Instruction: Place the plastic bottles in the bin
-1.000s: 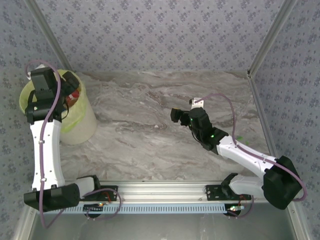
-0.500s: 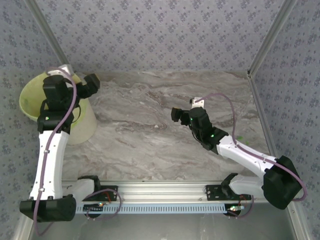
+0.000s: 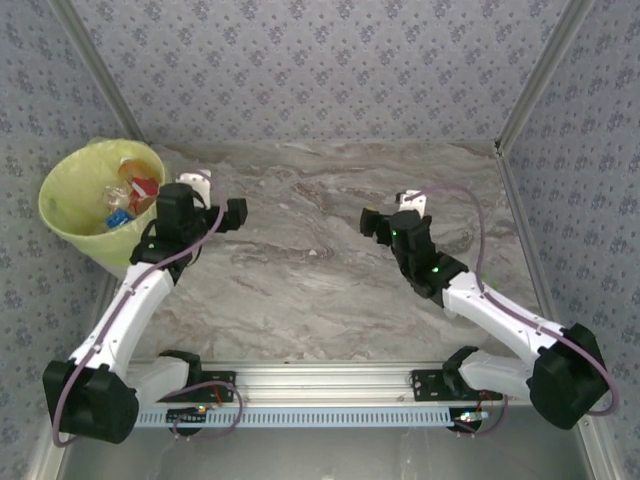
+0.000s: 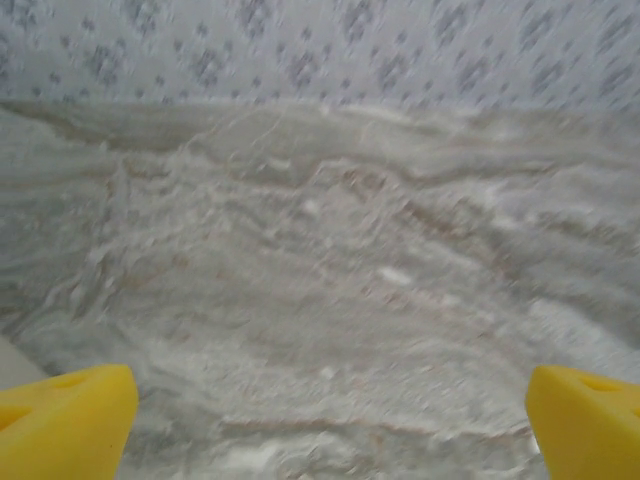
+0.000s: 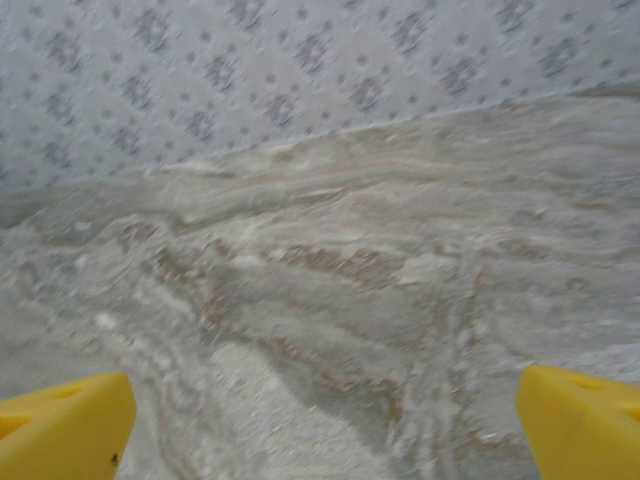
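The bin (image 3: 55,215), white with a lime-green bag, stands at the table's far left corner. Plastic bottles (image 3: 128,192) with orange, red and blue labels lie inside it. My left gripper (image 3: 233,214) hangs over the marble table just right of the bin, apart from it. In the left wrist view the left gripper (image 4: 325,430) is open, its yellow fingertips (image 4: 60,420) wide apart with bare marble between them. My right gripper (image 3: 372,222) hovers over the table's middle right. The right wrist view shows the right gripper (image 5: 322,425) open and empty too, one fingertip (image 5: 585,420) at each side of the frame.
The marble table (image 3: 300,270) is closed in by patterned walls at the back and both sides. A metal rail (image 3: 320,385) carrying the arm bases runs along the near edge.
My left arm swung from above the bin rightward and down over the table, uncovering the bottles inside, and its jaws widened. The right gripper shifted slightly right.
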Robot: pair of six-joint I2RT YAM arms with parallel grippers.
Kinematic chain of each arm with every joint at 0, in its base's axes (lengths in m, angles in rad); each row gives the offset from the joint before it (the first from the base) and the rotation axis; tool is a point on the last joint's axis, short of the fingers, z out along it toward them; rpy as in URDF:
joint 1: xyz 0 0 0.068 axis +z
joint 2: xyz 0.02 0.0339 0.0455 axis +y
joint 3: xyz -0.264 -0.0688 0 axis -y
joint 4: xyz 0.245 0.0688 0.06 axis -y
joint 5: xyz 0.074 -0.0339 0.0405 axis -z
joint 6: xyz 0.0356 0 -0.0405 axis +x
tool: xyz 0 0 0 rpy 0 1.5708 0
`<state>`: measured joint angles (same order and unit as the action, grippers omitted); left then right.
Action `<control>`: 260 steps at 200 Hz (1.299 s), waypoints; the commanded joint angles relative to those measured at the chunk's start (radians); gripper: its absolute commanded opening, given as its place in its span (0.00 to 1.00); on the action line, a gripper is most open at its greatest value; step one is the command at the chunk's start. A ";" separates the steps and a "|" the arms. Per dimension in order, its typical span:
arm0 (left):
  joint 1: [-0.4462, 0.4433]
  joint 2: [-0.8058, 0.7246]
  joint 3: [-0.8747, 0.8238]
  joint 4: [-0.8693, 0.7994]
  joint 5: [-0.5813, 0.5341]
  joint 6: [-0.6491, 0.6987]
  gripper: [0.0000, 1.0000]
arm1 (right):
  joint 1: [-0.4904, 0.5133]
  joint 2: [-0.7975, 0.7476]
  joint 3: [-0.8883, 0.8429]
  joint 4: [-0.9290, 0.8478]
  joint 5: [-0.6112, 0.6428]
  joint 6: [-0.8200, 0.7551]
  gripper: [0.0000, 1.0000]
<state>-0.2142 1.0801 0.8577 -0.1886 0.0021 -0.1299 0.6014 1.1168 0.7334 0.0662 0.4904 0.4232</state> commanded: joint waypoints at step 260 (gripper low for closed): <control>0.238 0.453 -0.464 1.040 0.035 0.128 0.99 | -0.545 0.002 -0.334 0.311 -0.156 -0.266 1.00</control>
<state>0.0177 1.5108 0.4095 0.7311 0.1131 0.0326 0.0711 1.0676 0.4332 0.2012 0.3622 0.2367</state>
